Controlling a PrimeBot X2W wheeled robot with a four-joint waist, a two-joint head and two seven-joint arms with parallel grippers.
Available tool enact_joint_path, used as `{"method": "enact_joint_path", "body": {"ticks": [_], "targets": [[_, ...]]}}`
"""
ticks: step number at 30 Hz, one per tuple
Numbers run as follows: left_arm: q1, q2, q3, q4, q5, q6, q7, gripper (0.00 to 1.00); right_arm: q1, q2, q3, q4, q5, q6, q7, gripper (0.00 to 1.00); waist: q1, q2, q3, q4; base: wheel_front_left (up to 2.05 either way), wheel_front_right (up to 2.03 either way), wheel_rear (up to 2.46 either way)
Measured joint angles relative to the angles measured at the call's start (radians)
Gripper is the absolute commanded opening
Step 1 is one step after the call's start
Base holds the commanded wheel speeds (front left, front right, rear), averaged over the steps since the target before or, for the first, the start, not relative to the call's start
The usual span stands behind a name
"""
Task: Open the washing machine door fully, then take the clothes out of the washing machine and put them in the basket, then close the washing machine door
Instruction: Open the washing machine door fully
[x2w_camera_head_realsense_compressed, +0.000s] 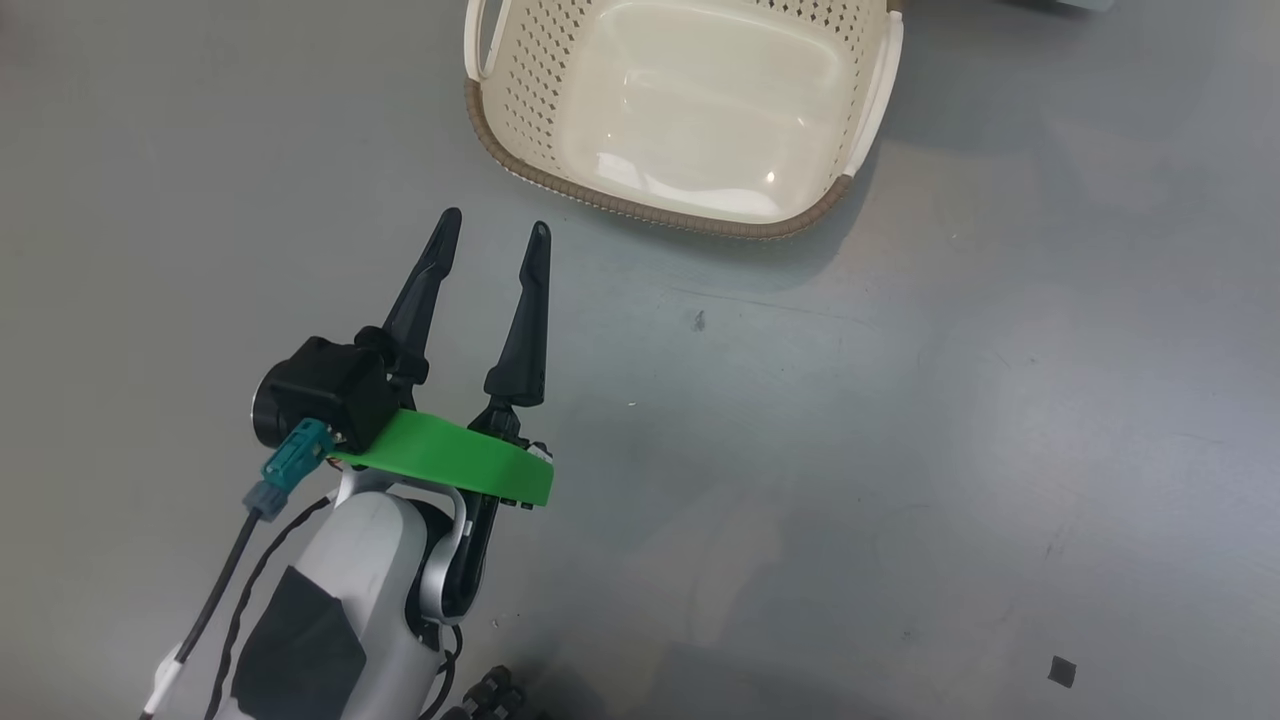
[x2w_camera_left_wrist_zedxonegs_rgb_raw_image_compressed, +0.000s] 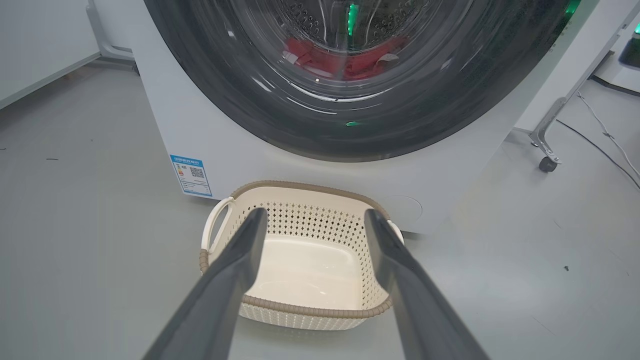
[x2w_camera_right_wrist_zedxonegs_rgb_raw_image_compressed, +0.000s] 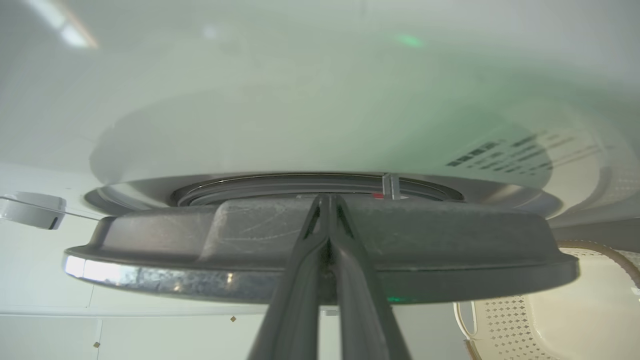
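The washing machine stands white in the left wrist view, its door a wide black rim around bulging glass. Red clothes lie in the drum behind the glass. On the floor before it sits the cream basket, holding nothing; the head view shows it too, basket. My left gripper hangs open a short way before the basket, nothing between its fingers. My right gripper is shut, its tips laid against the grey edge of the door, which looks slightly off the machine's front.
Grey floor spreads around the basket. A wheeled stand leg and a cable lie right of the washer. A blue label marks its lower left corner. A corner of the basket shows under the door.
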Motion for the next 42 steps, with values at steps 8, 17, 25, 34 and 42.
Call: {"method": "enact_joint_path", "body": {"ticks": [8, 17, 25, 34, 42], "targets": [[0.000, 0.000, -0.008, 0.002, 0.000, 0.000, 0.000, 1.00, -0.015, 0.002, -0.033, 0.037, 0.039, -0.010, 0.027, 0.00, 0.0000, 0.0000, -0.007, 0.001, 0.00, 0.00, 0.00], [0.000, 0.000, -0.009, 0.001, 0.000, 0.003, 0.000, 1.00, -0.060, 0.026, -0.060, 0.050, 0.059, -0.010, 0.020, 0.00, 0.0000, 0.0000, -0.006, 0.002, 0.00, 0.00, 0.00], [0.000, 0.000, -0.007, 0.000, 0.000, 0.004, 0.000, 1.00, -0.077, 0.023, -0.048, 0.070, 0.033, -0.010, -0.011, 0.00, 0.0000, 0.0000, 0.003, 0.006, 0.00, 0.00, 0.00], [0.000, 0.000, -0.007, -0.001, -0.002, 0.004, 0.000, 1.00, -0.096, 0.021, -0.047, 0.095, 0.033, -0.010, -0.018, 0.00, 0.0000, 0.0000, 0.014, 0.015, 0.00, 0.00, 0.00], [0.000, 0.000, -0.005, 0.000, -0.002, 0.012, 0.000, 1.00, -0.095, 0.012, -0.041, 0.122, 0.035, -0.010, 0.014, 0.00, 0.0000, 0.0000, 0.011, 0.018, 0.00, 0.00, 0.00]]}}
